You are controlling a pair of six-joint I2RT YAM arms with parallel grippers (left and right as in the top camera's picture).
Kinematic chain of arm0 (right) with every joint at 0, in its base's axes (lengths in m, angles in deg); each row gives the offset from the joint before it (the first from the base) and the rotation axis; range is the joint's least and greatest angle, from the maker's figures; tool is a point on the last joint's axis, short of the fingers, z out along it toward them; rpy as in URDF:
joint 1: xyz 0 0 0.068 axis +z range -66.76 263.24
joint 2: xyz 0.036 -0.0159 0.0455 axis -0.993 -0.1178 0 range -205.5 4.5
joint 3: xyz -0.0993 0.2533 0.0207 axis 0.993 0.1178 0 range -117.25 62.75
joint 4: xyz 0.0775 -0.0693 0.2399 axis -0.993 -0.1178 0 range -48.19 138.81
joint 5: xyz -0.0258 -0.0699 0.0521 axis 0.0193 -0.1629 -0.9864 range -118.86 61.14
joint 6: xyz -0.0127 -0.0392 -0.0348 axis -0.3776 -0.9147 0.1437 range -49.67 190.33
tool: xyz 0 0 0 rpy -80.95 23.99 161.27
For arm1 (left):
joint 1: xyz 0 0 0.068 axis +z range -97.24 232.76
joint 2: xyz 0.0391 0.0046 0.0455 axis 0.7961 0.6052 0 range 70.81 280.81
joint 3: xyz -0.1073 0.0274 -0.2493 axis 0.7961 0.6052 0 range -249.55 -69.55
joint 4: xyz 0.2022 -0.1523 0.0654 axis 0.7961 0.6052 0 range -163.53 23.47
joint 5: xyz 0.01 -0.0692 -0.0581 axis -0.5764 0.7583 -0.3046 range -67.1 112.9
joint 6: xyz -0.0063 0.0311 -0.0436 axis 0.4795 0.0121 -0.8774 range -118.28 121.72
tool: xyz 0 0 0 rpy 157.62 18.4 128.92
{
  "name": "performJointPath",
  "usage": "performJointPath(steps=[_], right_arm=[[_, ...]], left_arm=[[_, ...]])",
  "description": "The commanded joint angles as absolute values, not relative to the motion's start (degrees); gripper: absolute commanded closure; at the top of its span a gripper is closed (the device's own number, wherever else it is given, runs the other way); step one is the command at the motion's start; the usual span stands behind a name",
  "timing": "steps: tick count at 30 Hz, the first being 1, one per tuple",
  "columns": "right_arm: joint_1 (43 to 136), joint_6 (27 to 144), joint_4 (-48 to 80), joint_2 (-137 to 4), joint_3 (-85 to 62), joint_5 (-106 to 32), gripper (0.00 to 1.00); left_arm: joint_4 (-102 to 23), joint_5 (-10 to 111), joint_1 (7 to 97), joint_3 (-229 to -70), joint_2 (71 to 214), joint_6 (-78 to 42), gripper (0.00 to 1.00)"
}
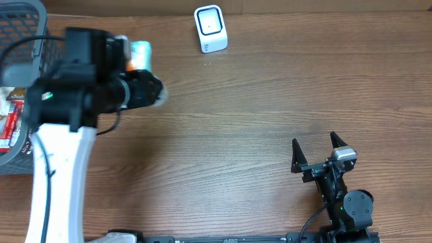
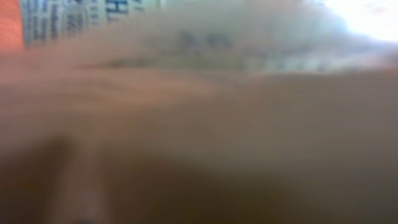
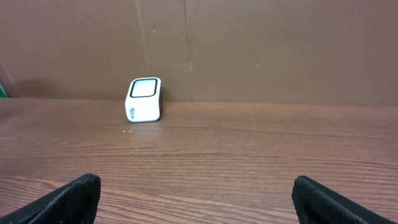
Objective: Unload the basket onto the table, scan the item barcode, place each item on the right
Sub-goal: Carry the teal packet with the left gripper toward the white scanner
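Left gripper (image 1: 154, 84), item (image 1: 140, 51) held in it

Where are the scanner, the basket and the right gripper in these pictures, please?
scanner (image 1: 210, 28): overhead view, middle of its white body.
basket (image 1: 23, 20): overhead view, its grey mesh wall.
right gripper (image 1: 314, 142): overhead view, midway between its open fingertips.

A mock checkout bench; scanner (image 1: 210, 28) on a wood table (image 1: 236, 121); left of it, a basket (image 1: 23, 17) of goods (image 1: 10, 125); cardboard (image 3: 249, 50) behind.
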State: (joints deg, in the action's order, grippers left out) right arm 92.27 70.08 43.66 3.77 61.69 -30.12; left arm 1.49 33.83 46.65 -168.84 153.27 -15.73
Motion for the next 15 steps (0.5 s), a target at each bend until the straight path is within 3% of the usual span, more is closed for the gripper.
performJointPath(steps=[1, 15], right_arm=[[92.21, 69.64, 44.01, 4.34, 62.30, -30.23, 0.00], [92.21, 69.64, 44.01, 4.34, 62.30, -30.23, 0.00]], left_arm=[[0.75, 34.40, 41.75, -166.52, 156.18, -23.99, 0.80], [-10.37, 24.13, 18.63, -164.49, 170.67, -33.89, 0.77]])
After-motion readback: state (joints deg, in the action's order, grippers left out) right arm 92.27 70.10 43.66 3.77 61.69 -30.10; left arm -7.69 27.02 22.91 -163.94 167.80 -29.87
